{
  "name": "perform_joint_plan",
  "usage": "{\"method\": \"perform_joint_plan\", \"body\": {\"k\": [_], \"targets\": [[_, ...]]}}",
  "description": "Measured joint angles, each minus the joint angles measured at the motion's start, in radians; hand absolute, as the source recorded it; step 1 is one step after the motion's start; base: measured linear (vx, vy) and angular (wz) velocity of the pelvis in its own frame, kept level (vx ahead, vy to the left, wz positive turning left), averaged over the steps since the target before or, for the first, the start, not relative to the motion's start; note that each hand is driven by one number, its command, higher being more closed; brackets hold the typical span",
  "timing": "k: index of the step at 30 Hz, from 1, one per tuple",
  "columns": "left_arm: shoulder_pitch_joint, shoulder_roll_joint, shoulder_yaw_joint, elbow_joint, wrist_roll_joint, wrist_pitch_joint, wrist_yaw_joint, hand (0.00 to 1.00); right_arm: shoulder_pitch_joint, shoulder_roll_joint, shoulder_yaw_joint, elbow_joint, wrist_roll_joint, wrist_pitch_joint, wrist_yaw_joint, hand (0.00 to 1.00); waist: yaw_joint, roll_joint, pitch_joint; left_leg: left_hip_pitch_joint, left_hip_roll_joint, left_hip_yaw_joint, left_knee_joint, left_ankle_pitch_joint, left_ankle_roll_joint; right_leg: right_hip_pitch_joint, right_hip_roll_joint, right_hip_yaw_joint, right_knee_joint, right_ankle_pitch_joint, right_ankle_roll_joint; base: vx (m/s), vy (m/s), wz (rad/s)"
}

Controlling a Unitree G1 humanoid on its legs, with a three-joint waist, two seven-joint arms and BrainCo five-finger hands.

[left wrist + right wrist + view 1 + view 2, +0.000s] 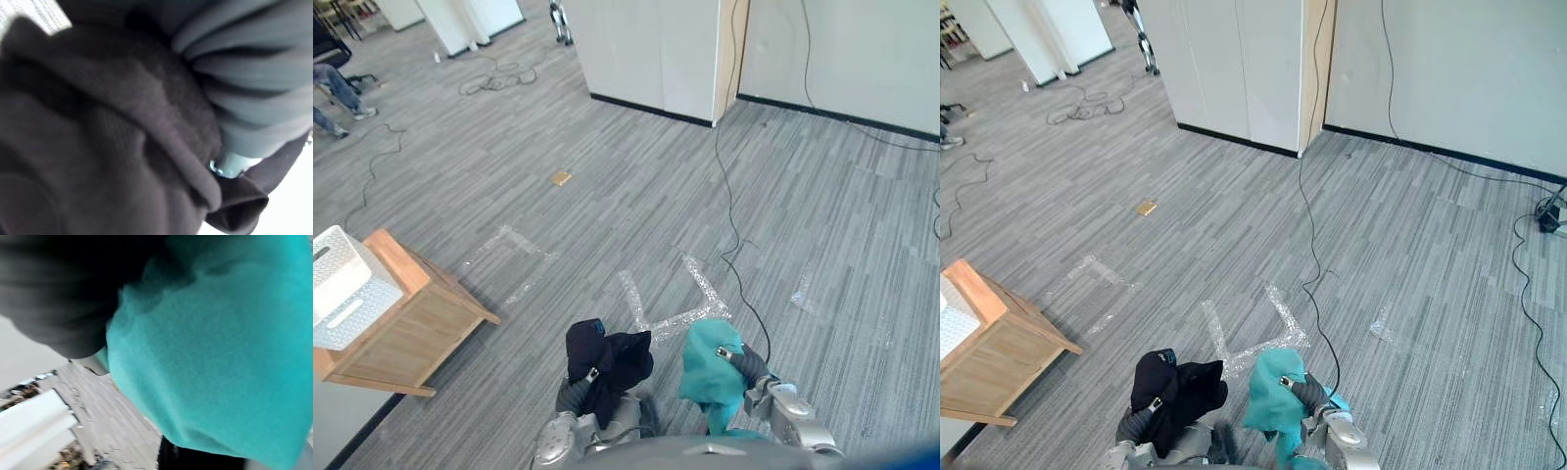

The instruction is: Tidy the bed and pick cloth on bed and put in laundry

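Black cloth (612, 360): a dark garment, bunched, held low at the robot's left front in the head views. It is draped over and around the left hand (572, 393), whose dark ribbed cover is seen just below the bundle. In the left wrist view the cloth is pressed in thick folds right against that cover, with one small silver part showing at a fold's edge. The hand is clamped on the cloth.

Teal cloth (709, 377): a bright blue-green garment, held just beside the black one on the robot's right, with a narrow strip of floor seen between the two. It hangs over the right hand (751, 365), whose ribbed cover juts out at the bundle's right edge. In the right wrist view the fabric is seen hanging directly past the dark cover. How far this hand is closed cannot be told.

Laundry basket (342, 289): white slotted plastic, set on the wooden table (416, 323) at the far left, well apart from both cloths.

Wooden table: light wood, low, stood on the carpet (607, 206).

Carpet: grey, striped.

Tape marks (671, 313): clear strips stuck to the carpet just ahead of the cloths.

Tan square (561, 177): small, laid flat farther out.

White partition (646, 49): dark skirting along its base.

Person's legs (337, 90): jeans, light shoes, far left corner.
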Motion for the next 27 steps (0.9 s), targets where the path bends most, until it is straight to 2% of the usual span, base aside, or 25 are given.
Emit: {"method": "perform_joint_plan", "body": {"k": [1,2,3,4,5,6,7,8,9,10,11,12,14,16,18,19,20,21,23,24,25,26,27], "targets": [[-0.003,0.001,0.000,0.000,0.000,0.000,0.004,1.00,0.011,-0.001,0.000,0.002,0.000,-0.008,-0.001,1.00,-0.001,-0.004,0.000,0.006,-0.002,0.029,-0.004,0.021,0.030,0.012,-0.008,-0.025,0.003,-0.010,0.017,0.30,0.120,1.27],[-0.012,0.003,-0.001,-0.001,0.001,-0.001,0.008,1.00,0.022,-0.005,0.001,0.006,-0.001,-0.019,-0.001,1.00,0.002,-0.017,-0.001,0.009,-0.036,0.065,-0.014,0.025,0.076,0.026,-0.035,-0.071,0.018,-0.027,0.044,0.37,0.165,1.04],[-0.015,0.003,-0.006,-0.005,0.001,-0.003,0.014,1.00,0.023,-0.008,-0.001,0.006,-0.008,-0.026,-0.002,1.00,0.004,-0.023,-0.005,0.009,-0.059,0.074,-0.022,0.013,0.102,0.027,-0.054,-0.094,0.036,-0.037,0.061,0.44,0.217,1.05],[-0.020,0.002,-0.008,-0.009,0.002,-0.004,0.027,1.00,0.021,-0.006,0.000,0.006,-0.022,-0.036,-0.009,1.00,0.020,-0.019,-0.011,0.011,-0.090,0.047,-0.028,-0.005,0.134,0.029,-0.075,-0.109,0.052,-0.037,0.079,0.36,0.191,0.66],[-0.020,0.001,-0.009,-0.012,0.002,-0.005,0.031,1.00,0.023,-0.005,0.001,0.006,-0.029,-0.036,-0.010,1.00,0.028,-0.021,-0.012,0.014,-0.100,0.038,-0.024,-0.015,0.145,0.028,-0.089,-0.107,0.073,-0.036,0.097,0.40,0.203,0.70],[-0.015,-0.001,-0.008,-0.025,0.002,-0.004,0.048,1.00,0.015,-0.003,0.000,0.007,-0.044,-0.036,-0.011,1.00,0.034,-0.027,-0.012,0.029,-0.119,0.016,-0.022,-0.030,0.161,0.016,-0.122,-0.105,0.162,-0.046,0.136,0.51,0.243,0.84],[-0.011,0.002,-0.008,-0.035,0.004,-0.004,0.064,1.00,0.014,0.018,0.000,0.008,-0.059,-0.036,-0.014,1.00,0.039,-0.036,-0.011,0.059,-0.131,-0.004,-0.015,-0.049,0.183,-0.006,-0.167,-0.102,0.330,-0.056,0.156,0.52,0.237,1.07],[-0.011,0.007,-0.008,-0.037,0.006,-0.004,0.071,1.00,0.015,0.025,-0.001,0.011,-0.059,-0.036,-0.020,1.00,0.040,-0.047,-0.010,0.089,-0.141,-0.035,-0.008,-0.061,0.192,-0.039,-0.211,-0.098,0.499,-0.037,0.167,0.43,0.175,1.10],[-0.011,0.011,-0.008,-0.042,0.015,-0.005,0.075,1.00,0.014,0.034,0.001,0.011,-0.059,-0.040,-0.023,1.00,0.043,-0.057,-0.009,0.127,-0.147,-0.075,-0.009,-0.077,0.190,-0.093,-0.256,-0.066,0.689,0.008,0.143,0.46,0.094,1.14],[-0.011,0.013,-0.014,-0.046,0.031,-0.005,0.088,1.00,0.014,0.046,0.005,0.011,-0.059,-0.048,-0.024,1.00,0.050,-0.061,-0.009,0.179,-0.148,-0.130,-0.011,-0.112,0.180,-0.153,-0.295,-0.023,0.900,0.013,0.118,0.45,0.067,1.09],[-0.011,0.016,-0.021,-0.046,0.043,-0.005,0.096,1.00,0.014,0.054,0.005,0.011,-0.059,-0.048,-0.030,1.00,0.050,-0.065,-0.009,0.203,-0.153,-0.159,-0.013,-0.123,0.178,-0.174,-0.317,-0.014,0.977,0.003,0.104,0.53,0.036,1.32],[-0.009,0.023,-0.034,-0.046,0.058,-0.005,0.114,1.00,0.018,0.064,0.006,0.011,-0.057,-0.050,-0.040,1.00,0.047,-0.071,-0.012,0.242,-0.160,-0.218,-0.023,-0.133,0.174,-0.214,-0.348,-0.013,1.046,-0.017,0.074,0.39,-0.027,1.46],[-0.012,0.034,-0.035,-0.047,0.063,-0.011,0.132,1.00,0.019,0.071,0.014,0.012,-0.055,-0.055,-0.053,1.00,0.045,-0.086,-0.021,0.273,-0.161,-0.305,-0.028,-0.148,0.165,-0.280,-0.347,0.020,1.019,-0.053,0.074,0.35,-0.079,1.49],[-0.025,0.036,-0.036,-0.050,0.088,-0.016,0.152,1.00,0.015,0.069,0.026,0.024,-0.023,-0.059,-0.075,1.00,0.036,-0.086,-0.020,0.296,-0.133,-0.425,-0.026,-0.160,0.147,-0.338,-0.285,0.067,0.814,-0.094,0.088,0.30,-0.157,1.47],[-0.025,0.040,-0.038,-0.051,0.099,-0.034,0.154,1.00,0.012,0.068,0.027,0.041,0.013,-0.061,-0.090,1.00,0.032,-0.078,-0.015,0.306,-0.104,-0.511,-0.024,-0.176,0.127,-0.379,-0.218,0.129,0.615,-0.088,0.097,0.28,-0.242,1.33],[-0.024,0.043,-0.039,-0.051,0.100,-0.036,0.152,1.00,0.012,0.065,0.027,0.047,0.024,-0.061,-0.098,1.00,0.029,-0.075,-0.013,0.311,-0.089,-0.558,-0.023,-0.188,0.110,-0.406,-0.192,0.158,0.480,-0.057,0.108,0.24,-0.238,1.19],[-0.023,0.044,-0.039,-0.051,0.100,-0.039,0.151,1.00,0.012,0.065,0.027,0.047,0.027,-0.061,-0.100,1.00,0.029,-0.075,-0.013,0.314,-0.083,-0.575,-0.023,-0.194,0.102,-0.419,-0.187,0.168,0.415,-0.026,0.106,0.27,-0.286,0.96],[-0.021,0.046,-0.038,-0.051,0.101,-0.048,0.149,1.00,0.009,0.063,0.027,0.047,0.053,-0.060,-0.100,1.00,0.032,-0.080,-0.010,0.328,-0.075,-0.602,-0.023,-0.210,0.085,-0.438,-0.183,0.172,0.282,0.051,0.109,0.20,-0.209,0.59],[-0.015,0.047,-0.037,-0.051,0.102,-0.072,0.148,1.00,0.001,0.058,0.027,0.047,0.071,-0.060,-0.094,1.00,0.046,-0.091,-0.006,0.348,-0.068,-0.616,-0.016,-0.245,0.056,-0.488,-0.194,0.177,0.177,0.116,0.125,0.36,-0.419,0.36],[-0.012,0.051,-0.033,-0.051,0.110,-0.089,0.143,1.00,-0.006,0.058,0.027,0.047,0.090,-0.059,-0.086,1.00,0.057,-0.103,-0.003,0.366,-0.065,-0.617,-0.004,-0.280,0.035,-0.522,-0.201,0.195,0.173,0.120,0.131,0.38,-0.486,0.16],[-0.008,0.054,-0.030,-0.051,0.123,-0.096,0.135,1.00,-0.009,0.057,0.027,0.050,0.096,-0.059,-0.081,1.00,0.057,-0.105,0.000,0.380,-0.058,-0.623,0.003,-0.303,0.023,-0.532,-0.201,0.207,0.187,0.156,0.119,0.38,-0.514,0.20],[-0.007,0.052,-0.029,-0.051,0.135,-0.099,0.122,1.00,-0.017,0.041,0.024,0.055,0.103,-0.059,-0.079,1.00,0.046,-0.083,-0.002,0.398,-0.013,-0.633,0.018,-0.349,0.007,-0.537,-0.171,0.206,0.253,0.220,0.102,0.28,-0.360,0.28],[-0.006,0.044,-0.034,-0.051,0.141,-0.110,0.106,1.00,-0.021,0.029,0.022,0.054,0.108,-0.059,-0.079,1.00,0.041,-0.048,-0.010,0.400,0.020,-0.635,0.028,-0.370,0.002,-0.559,-0.141,0.202,0.312,0.208,0.084,0.48,-0.510,0.19]]}}
